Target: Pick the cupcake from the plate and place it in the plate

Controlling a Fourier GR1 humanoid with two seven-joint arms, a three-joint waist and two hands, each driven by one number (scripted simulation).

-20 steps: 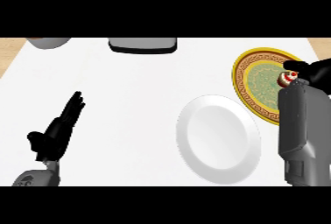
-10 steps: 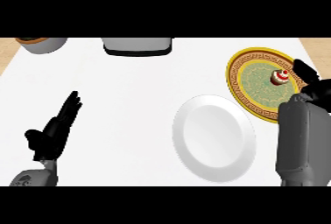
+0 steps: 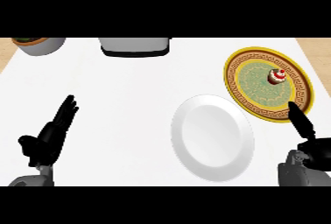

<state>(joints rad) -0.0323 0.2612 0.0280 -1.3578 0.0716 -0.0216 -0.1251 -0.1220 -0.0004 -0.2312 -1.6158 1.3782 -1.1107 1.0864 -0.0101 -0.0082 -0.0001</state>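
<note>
White counter (image 3: 129, 109): red-and-white cupcake (image 3: 276, 76) on patterned plate (image 3: 241, 65); both hands' fingers released.

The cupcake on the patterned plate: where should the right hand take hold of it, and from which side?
Probably around the cupcake's lower body, below the white-and-red top. It stands upright, apart from the patterned plate's rim, so the right hand, open just below the plate, could come from above and the near side.

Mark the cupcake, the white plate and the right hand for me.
cupcake (image 3: 276, 76), head view, on its red and white top.
white plate (image 3: 213, 138), head view, on its bare middle.
right hand (image 3: 313, 146), head view, on the palm below the straight finger.
</note>
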